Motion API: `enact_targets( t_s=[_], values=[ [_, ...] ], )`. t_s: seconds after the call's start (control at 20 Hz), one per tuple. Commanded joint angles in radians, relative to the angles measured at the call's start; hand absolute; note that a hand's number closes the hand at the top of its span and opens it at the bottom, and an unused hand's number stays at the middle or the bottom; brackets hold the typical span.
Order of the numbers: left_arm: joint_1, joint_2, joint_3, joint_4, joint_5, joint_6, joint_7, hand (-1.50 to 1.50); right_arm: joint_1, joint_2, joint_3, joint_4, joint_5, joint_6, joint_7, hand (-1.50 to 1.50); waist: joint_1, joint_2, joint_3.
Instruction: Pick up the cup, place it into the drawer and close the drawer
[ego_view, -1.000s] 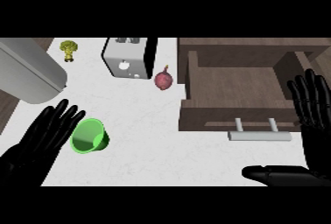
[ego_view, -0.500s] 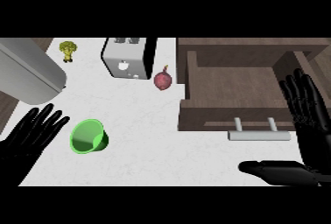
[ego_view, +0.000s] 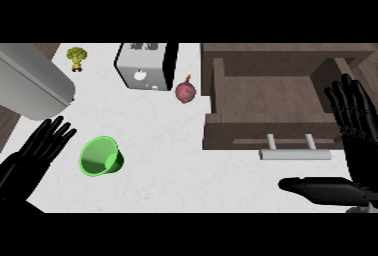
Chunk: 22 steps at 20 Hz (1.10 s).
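The robot's black left hand (ego_view: 29, 160) is showing at the lower left of the head view, lying released over the white marbled counter (ego_view: 184, 170), its fingers (ego_view: 55, 134) stretching straight and slightly fanned, grasping nothing. The bright green plastic cup (ego_view: 100, 156) is sitting on the counter just beside those fingers, to their right, with a narrow strip of white counter showing between them, and its open mouth is facing up toward the view. The black right hand (ego_view: 360, 155) is also hanging released at the right edge, its straight fingers (ego_view: 347, 110) pointing up the view and overlapping the right side of the open brown wooden drawer (ego_view: 269, 95), while its thumb (ego_view: 325, 190) is sticking out to the left over the counter below the drawer; it is holding nothing. The drawer is standing pulled out, its pale silver bar handle (ego_view: 293, 154) facing the robot, well apart from the cup. Farther back, a boxy grey toaster (ego_view: 144, 67) is standing with a small pale dial on its face, a dark red onion (ego_view: 184, 92) is lying between it and the drawer, a small green broccoli floret (ego_view: 76, 56) is sitting to the toaster's left, and a large grey rounded body (ego_view: 29, 85) is filling the upper left corner.
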Motion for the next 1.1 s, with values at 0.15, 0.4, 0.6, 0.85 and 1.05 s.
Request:
enact_targets(
  t_s=[0.15, 0.4, 0.6, 0.85, 1.05],
  values=[
    [-0.067, -0.028, 0.01, 0.29, -0.307, 0.034, -0.271, -1.5, -0.029, -0.014, -0.024, -0.029, -0.031, 0.014, 0.063, -1.5, -0.005, 0.001, -0.001],
    [-0.148, 0.015, 0.027, 0.509, -0.363, 0.045, -0.398, -1.5, -0.006, -0.038, -0.084, -0.014, -0.087, 0.064, 0.016, -1.5, -0.003, 0.0, 0.0],
    [-0.233, 0.052, 0.024, 0.722, -0.422, 0.046, -0.53, -1.5, -0.018, 0.004, -0.03, -0.014, -0.026, 0.029, 0.027, -1.5, -0.004, 0.001, 0.0],
    [-0.364, 0.063, 0.016, 0.961, -0.468, 0.094, -0.654, -1.5, -0.059, -0.033, -0.067, -0.002, -0.071, 0.063, 0.062, -1.5, -0.011, 0.003, -0.001],
    [-0.344, 0.037, -0.01, 1.061, -0.502, 0.12, -0.794, -1.5, -0.029, 0.005, -0.023, 0.012, -0.021, 0.038, 0.02, -1.5, -0.013, 0.005, -0.002]
  ],
)
